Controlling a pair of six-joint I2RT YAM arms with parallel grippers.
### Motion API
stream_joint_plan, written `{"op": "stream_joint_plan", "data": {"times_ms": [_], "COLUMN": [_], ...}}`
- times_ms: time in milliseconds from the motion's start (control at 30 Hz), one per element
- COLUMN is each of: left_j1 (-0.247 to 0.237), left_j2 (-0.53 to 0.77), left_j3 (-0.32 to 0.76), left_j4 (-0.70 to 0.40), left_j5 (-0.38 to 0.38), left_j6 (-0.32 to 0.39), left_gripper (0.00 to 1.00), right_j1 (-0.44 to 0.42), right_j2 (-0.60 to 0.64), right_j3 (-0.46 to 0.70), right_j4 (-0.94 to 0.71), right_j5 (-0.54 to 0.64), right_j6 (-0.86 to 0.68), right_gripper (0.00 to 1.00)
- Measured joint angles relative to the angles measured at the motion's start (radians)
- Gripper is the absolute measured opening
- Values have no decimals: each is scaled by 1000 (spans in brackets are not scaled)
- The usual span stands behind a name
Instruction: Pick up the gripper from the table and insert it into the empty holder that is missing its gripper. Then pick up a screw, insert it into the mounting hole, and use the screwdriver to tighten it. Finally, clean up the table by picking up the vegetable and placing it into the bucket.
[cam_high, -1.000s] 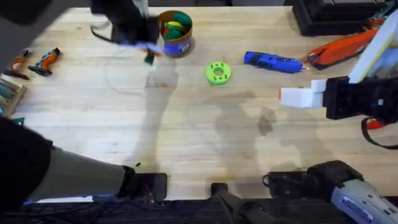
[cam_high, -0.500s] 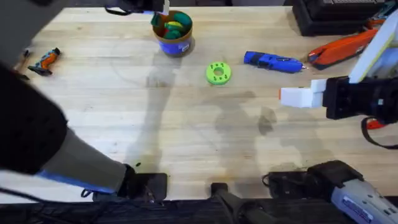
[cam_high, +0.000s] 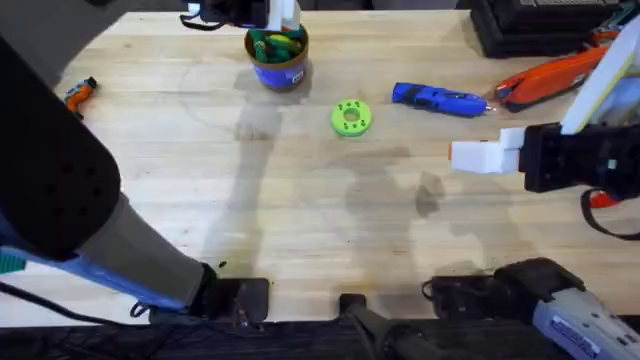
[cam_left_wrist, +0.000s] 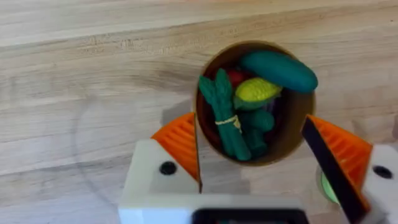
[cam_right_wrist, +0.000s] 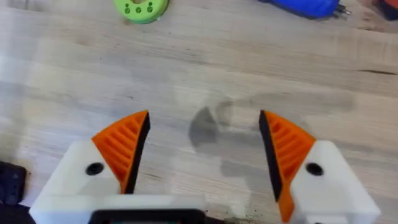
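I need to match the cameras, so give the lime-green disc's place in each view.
Overhead: the round lime-green plastic disc with holes lies mid-table, between the blue bucket and the bright-blue screwdriver.
Left wrist: cannot tell; a green sliver beside the bucket may be it.
Right wrist: near the frame's upper left.
Shared landmark: the screwdriver.

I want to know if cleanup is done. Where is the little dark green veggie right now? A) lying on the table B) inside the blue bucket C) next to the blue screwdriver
B: the left wrist view shows the dark green vegetable lying inside the bucket, among other toy food, with the left gripper open above it.
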Motion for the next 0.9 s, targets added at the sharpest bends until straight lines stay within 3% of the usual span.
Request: {"op": "stream_joint_plan", "data": {"times_ms": [200, 400, 733, 900], "left_j1": [0, 0, -6, -77], "left_j2": [0, -67, -382, -455], "left_j3": [0, 0, 0, -20], "left_j4": [-10, -88, -452, -545], "left_j5": [0, -1, -1, -15], "left_j6": [-3, -27, -9, 9], "left_gripper": [985, 985, 985, 985], "right_j1": [0, 0, 0, 0], "right_j2": [0, 0, 0, 0], "right_j3": [0, 0, 0, 0], "right_j4": [0, 0, -2, -2], "right_j5": [0, 0, 0, 0], "right_j6": [0, 0, 0, 0], "right_gripper": [990, 988, 989, 989]}}
